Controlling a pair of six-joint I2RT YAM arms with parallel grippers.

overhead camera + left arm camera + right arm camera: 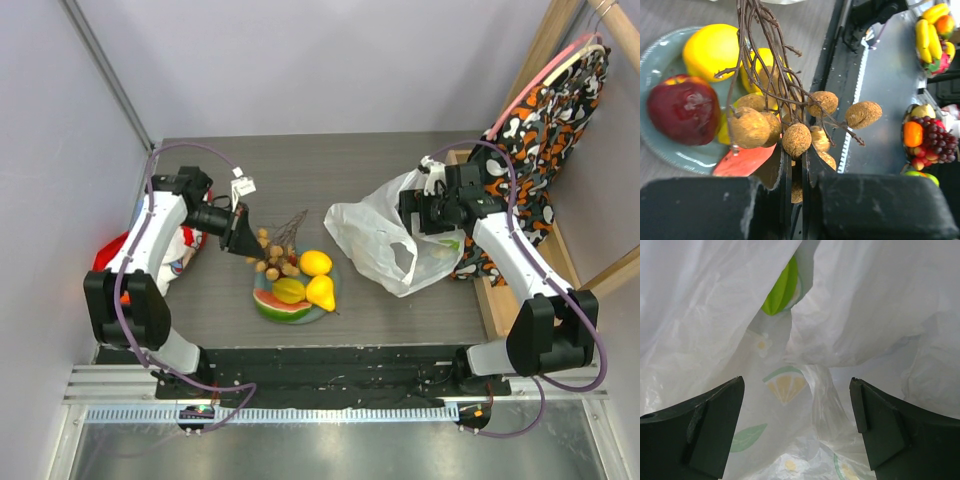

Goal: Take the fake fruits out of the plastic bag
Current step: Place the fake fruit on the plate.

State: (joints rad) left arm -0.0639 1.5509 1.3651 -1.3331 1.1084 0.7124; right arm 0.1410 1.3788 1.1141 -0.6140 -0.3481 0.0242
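Note:
My left gripper (240, 236) is shut on the tan-brown bunch of little balls (272, 256) and holds it at the left edge of the grey-blue plate (331, 301). In the left wrist view the gripper (796, 155) pinches thin twigs of the bunch (752, 127), well to the right of the dark red apple (685, 110). The plate (660, 65) also holds a yellow lemon (315, 262), a yellow pear (320, 292) and a watermelon slice (280, 308). My right gripper (425, 215) is open over the white plastic bag (385, 240). In the right wrist view the gripper (796, 405) has bag film (880, 315) between its fingers, and a bright green piece (780, 290) shows in a gap.
A rainbow-patterned white cloth (185, 250) lies by the left arm. An orange, black and white cloth (545, 120) hangs over a wooden frame (495, 300) at the right. Baskets of other fruit (927, 140) show beyond the table's near edge.

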